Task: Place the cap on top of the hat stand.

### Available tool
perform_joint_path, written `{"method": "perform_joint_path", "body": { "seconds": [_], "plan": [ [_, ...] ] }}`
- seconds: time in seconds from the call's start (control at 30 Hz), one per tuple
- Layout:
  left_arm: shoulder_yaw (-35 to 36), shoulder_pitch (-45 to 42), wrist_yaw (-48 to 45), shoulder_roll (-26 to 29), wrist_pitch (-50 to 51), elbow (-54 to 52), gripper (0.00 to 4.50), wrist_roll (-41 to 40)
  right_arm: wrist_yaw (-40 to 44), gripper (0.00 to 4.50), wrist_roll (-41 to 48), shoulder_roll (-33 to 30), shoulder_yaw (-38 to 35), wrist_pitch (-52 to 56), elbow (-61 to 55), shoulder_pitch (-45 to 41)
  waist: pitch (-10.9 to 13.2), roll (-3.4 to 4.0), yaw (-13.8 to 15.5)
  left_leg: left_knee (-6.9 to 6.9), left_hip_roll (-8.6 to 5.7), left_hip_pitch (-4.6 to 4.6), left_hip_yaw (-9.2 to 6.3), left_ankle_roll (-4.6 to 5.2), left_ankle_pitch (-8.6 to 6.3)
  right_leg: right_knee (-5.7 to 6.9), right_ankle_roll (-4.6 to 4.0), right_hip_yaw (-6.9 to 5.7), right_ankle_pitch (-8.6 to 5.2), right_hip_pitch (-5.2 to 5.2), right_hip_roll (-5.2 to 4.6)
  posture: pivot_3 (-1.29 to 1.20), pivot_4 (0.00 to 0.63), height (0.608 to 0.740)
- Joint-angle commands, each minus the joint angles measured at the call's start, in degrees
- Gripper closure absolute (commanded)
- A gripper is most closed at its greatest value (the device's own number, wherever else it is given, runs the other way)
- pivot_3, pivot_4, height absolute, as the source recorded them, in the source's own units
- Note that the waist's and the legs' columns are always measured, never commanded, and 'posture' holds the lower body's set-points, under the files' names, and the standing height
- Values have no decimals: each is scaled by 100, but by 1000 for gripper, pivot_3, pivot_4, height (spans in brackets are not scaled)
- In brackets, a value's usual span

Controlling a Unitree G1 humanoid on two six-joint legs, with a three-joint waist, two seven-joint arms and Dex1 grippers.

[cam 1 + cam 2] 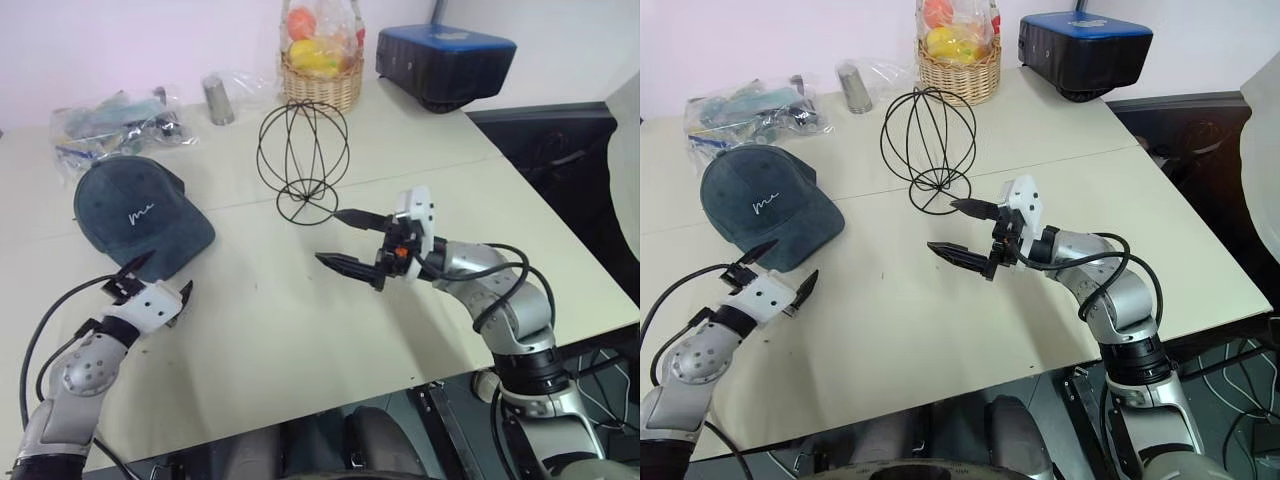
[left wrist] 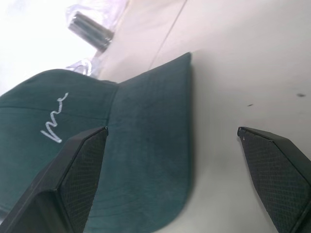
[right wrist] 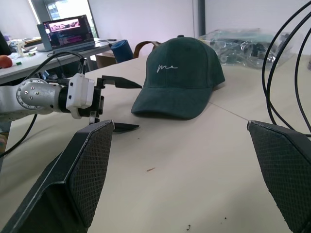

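Approach to the cap (image 1: 135,215) — our left gripper (image 1: 158,279) stood wide, empty; it should straddle the brim squarely — right gripper (image 1: 347,240) likewise apart.

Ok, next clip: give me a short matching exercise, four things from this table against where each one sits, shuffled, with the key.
Things:
1. cap
2. hat stand
3. wicker basket
4. left gripper

Places or states:
A. at the table's far edge, holding fruit
B. fingers open, just short of the brim
C. flat on the table, brim toward the robot
D. upright mid-table, nothing on it

Pairs: 1-C, 2-D, 3-A, 4-B
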Motion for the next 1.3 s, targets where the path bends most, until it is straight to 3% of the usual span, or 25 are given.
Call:
{"method": "perform_joint_path", "body": {
  "seconds": [0.03,0.43,0.8,1.3],
  "plan": [
    [-38,-82,366,30,62,325,0,297,8,21,-12,15,-42,-155,-90,-15,-1,1,6,0,0,1,0,0,0,1,0,0,0,0,0,0,150,740],
    [-3,232,836,199,156,515,0,564,-8,21,-49,15,-83,-213,-34,-37,-3,4,-36,0,1,6,0,0,0,9,0,1,0,0,2,0,150,740],
    [378,792,899,185,416,125,0,279,56,21,-91,-13,-92,-269,97,-92,-5,7,-46,-5,4,6,3,3,-2,9,-1,8,0,-6,5,0,150,740],
    [9,335,855,84,572,307,0,298,77,21,-111,-26,-110,-312,130,-129,-8,11,13,0,2,6,2,3,-1,10,-1,5,0,-1,3,0,150,740]
  ]
}}
